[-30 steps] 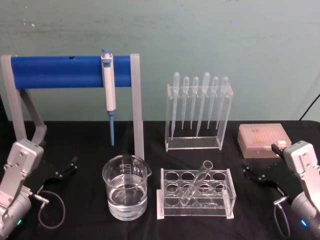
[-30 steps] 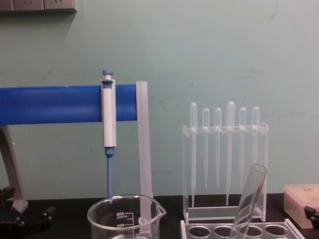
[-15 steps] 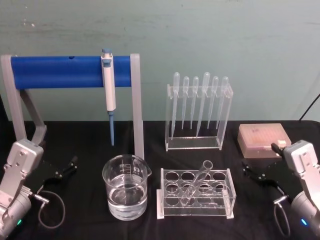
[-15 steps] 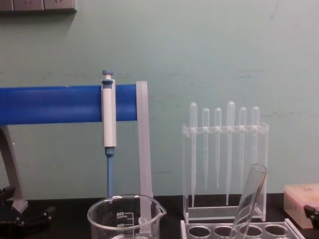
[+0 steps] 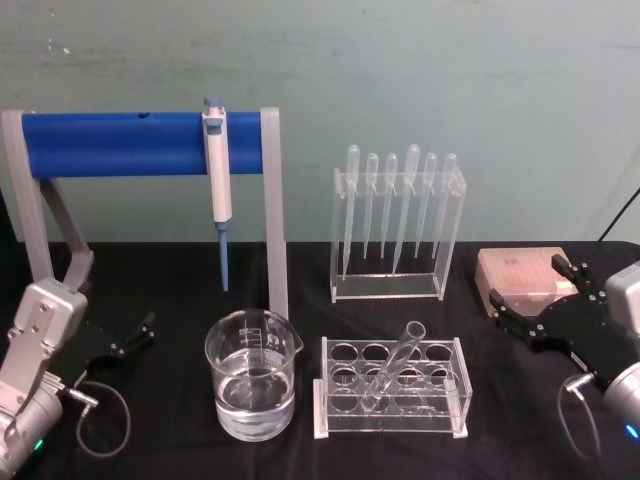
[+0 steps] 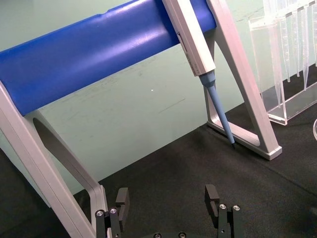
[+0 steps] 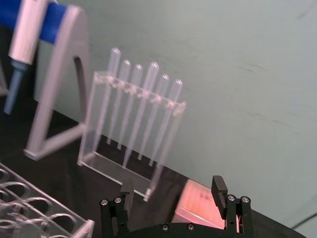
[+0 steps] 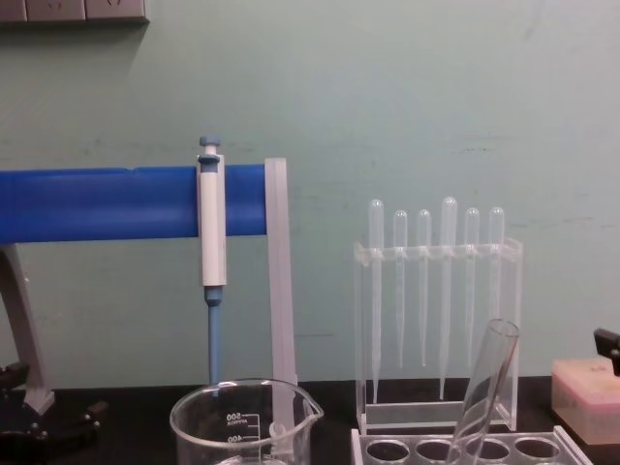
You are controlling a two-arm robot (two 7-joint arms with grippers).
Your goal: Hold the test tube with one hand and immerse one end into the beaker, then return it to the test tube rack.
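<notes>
Plainly, test tube (image 5: pixel 392 366) leans outside right gripper (image 5: pixel 528 283) jaws

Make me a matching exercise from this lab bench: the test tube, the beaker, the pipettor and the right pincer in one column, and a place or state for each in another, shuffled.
Things:
1. test tube
2. beaker
3. pipettor
4. right pincer

States:
A. holds clear liquid
B. open, beside the pink box
C. leans tilted in the rack
D. hangs from the blue bar

Pairs: 1-C, 2-A, 3-D, 4-B.

The left pincer sits open and idle on the robot's left.
</notes>
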